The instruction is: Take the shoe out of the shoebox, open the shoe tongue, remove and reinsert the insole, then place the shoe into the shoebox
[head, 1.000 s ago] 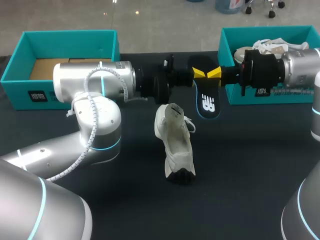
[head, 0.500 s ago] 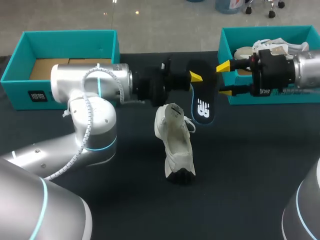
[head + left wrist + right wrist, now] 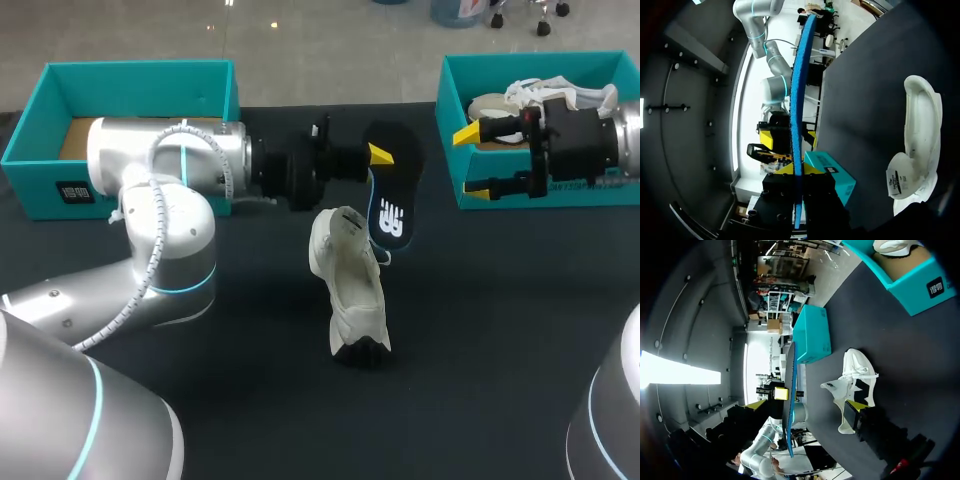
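The black insole [image 3: 390, 195], blue underneath, hangs on edge above the table behind the shoe, and my left gripper [image 3: 378, 158] is shut on its upper part. In the left wrist view the insole [image 3: 799, 100] runs edge-on between my left gripper's [image 3: 798, 170] fingers. The white shoe [image 3: 350, 285] lies on the dark table, its opening toward the insole. My right gripper [image 3: 472, 160] stands open and empty to the insole's right, in front of the right shoebox [image 3: 447, 95]. From the right wrist, the insole [image 3: 790, 390] is ahead of my right gripper [image 3: 805, 405], with the shoe [image 3: 855, 385] beside it.
The teal right shoebox holds a second white shoe [image 3: 540, 95]. Another teal shoebox [image 3: 140, 68] with a cardboard floor stands at the back left, behind my left arm. Bare table [image 3: 260, 400] lies in front of the shoe.
My right gripper let go of the insole, opened wide and drew back to the right. My left gripper kept the insole and shifted it a little left, toward the shoe.
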Controlling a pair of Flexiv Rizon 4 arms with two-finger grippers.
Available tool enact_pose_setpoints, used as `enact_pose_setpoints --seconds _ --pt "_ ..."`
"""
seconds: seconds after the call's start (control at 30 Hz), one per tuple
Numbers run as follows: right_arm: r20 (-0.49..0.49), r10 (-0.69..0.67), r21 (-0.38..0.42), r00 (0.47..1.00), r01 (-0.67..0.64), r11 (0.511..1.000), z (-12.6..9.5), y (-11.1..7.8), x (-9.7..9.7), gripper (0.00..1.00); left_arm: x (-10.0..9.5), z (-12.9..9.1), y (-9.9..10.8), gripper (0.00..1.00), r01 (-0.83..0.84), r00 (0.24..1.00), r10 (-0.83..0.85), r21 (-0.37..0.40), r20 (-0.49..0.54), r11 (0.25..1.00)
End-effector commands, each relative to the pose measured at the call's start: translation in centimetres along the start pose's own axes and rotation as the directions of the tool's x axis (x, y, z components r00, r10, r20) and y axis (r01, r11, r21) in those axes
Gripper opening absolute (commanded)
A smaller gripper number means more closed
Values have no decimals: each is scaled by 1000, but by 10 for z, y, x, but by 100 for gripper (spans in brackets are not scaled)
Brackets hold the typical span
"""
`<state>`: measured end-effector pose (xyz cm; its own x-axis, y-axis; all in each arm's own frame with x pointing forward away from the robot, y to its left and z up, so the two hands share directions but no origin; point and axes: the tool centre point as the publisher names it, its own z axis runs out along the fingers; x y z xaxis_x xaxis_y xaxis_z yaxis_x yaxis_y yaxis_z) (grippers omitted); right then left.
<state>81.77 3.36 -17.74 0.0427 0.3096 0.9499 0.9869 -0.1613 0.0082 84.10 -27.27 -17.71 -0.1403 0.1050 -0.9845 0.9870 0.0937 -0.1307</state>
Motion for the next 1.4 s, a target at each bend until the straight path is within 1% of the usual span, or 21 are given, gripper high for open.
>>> enact_pose_setpoints --seconds 0.03,0.17,0.23,0.37,0.43,0.5,0.7,0.8,0.9,1.0,1.13,1.23,1.3,1.4 --pt "4 2 -1 1000 -2 1000 1 -1 1 100 0 0 0 0 -1 1000 1 -1 -1 1000" --pt "4 2 -1 1000 -2 1000 1 -1 1 100 0 0 0 0 -1 1000 1 -1 -1 1000" --pt "34 -38 6 999 37 999 -7 -3 -13 100 0 0 0 0 -1 1000 1 -1 -1 1000" --pt "74 -48 29 996 46 999 -30 -9 -41 100 0 0 0 0 -1 1000 1 -1 -1 1000" --pt "107 -54 32 993 51 998 -41 -12 -50 100 0 0 0 0 -1 1000 1 -1 -1 1000" --pt "125 -62 36 990 58 998 -52 -15 -53 100 0 0 0 0 -1 1000 1 -1 -1 1000" --pt "155 -56 29 986 52 998 -79 -29 -51 100 0 0 0 0 -1 1000 1 -1 -1 1000" --pt "181 -60 -11 982 63 998 -89 -38 -48 100 0 0 0 0 -1 1000 1 -1 -1 1000" --pt "186 -55 -63 981 68 996 -98 -46 -46 100 0 0 0 0 -1 1000 1 -1 -1 1000" --pt "193 -46 -86 980 63 994 -103 -53 -47 100 0 0 0 0 -1 1000 1 -1 -1 1000" --pt "196 -38 -85 980 55 995 -109 -62 -47 100 0 0 0 0 -1 1000 1 -1 -1 1000" --pt "206 -39 -58 978 52 997 -111 -67 -46 100 0 0 0 0 -1 1000 1 -1 -1 1000" --pt "197 -20 -26 980 25 999 -109 -69 -49 100 0 0 0 0 -1 1000 1 -1 -1 1000" --pt "211 -35 -26 977 41 999 -108 -69 -50 100 0 0 0 0 -1 1000 1 -1 -1 1000"
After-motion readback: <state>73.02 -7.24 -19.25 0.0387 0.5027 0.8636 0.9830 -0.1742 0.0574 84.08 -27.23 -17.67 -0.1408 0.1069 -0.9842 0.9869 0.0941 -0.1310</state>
